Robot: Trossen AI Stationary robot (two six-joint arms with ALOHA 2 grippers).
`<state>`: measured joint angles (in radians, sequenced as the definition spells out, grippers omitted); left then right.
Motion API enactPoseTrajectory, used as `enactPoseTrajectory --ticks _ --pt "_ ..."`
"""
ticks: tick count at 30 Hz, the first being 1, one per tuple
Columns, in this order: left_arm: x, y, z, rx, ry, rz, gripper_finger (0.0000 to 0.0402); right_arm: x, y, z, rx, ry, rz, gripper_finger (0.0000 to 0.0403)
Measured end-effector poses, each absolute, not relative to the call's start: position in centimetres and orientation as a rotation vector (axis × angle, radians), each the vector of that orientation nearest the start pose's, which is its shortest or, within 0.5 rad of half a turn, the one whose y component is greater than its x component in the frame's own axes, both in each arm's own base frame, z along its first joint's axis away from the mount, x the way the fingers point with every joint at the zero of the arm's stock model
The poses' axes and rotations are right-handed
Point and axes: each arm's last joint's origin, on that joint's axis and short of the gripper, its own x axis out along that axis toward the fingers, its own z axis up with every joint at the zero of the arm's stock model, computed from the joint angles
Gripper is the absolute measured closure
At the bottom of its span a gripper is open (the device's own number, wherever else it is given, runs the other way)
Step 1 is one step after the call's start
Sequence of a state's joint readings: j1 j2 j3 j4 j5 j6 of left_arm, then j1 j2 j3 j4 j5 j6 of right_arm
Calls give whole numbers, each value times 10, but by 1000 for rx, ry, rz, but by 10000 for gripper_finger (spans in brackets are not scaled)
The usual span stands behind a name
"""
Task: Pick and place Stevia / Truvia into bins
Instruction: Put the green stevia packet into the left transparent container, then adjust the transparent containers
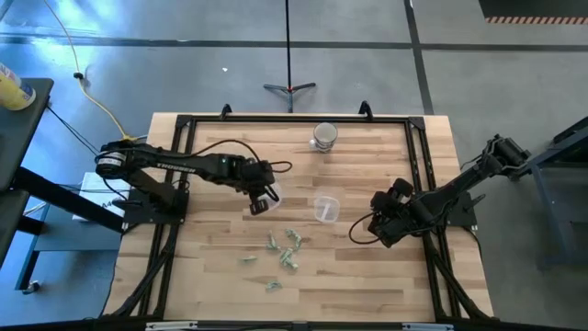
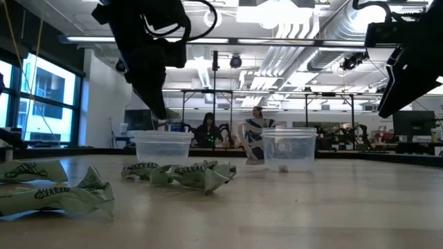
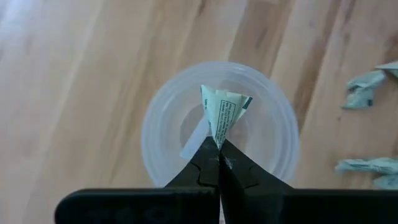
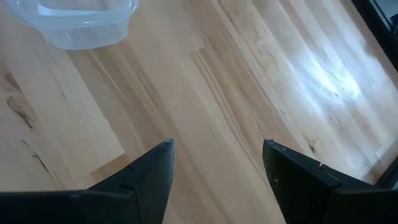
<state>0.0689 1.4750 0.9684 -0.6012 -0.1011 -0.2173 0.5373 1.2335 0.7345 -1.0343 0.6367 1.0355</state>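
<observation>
Two dark arms work over the pale wooden table. The left gripper hangs directly above the round, shallow clear plastic cup, its fingers pinched tight on one pale green and white sweetener packet. That packet is folded into a narrow wedge, and the fine print on it is too small to read. From the high view the cup under this gripper is mostly hidden by the arm, with only a pale edge showing.

Near the front middle of the table lies a loose scatter of crumpled pale green and white packets. In the low view they look creased and twisted, and green lettering shows on several, but no word can be made out with certainty.

The tumbler-like clear plastic cup stands on the table between the two grippers; whether anything lies inside it cannot be told, though a small dark speck shows at its base in the low view. A greyish jar stands at the far edge of the table.

The right gripper hovers above bare wood beside the tumbler-like cup, fingers spread apart and holding nothing. Only a corner of that cup enters its wrist view.

People sit far off in the room behind.
</observation>
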Motion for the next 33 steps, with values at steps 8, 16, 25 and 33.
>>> enactPoseTrajectory --ticks 8,16,25,33 --pt "289 21 196 -185 1145 229 372 166 77 197 45 1018 -670 167" --pt "293 18 185 -272 1167 294 309 179 71 199 39 969 -645 167" --pt "277 7 221 -350 1057 306 218 203 63 202 -27 950 -456 167" --pt "243 -31 254 -308 1005 286 211 256 46 206 -128 756 -117 167"
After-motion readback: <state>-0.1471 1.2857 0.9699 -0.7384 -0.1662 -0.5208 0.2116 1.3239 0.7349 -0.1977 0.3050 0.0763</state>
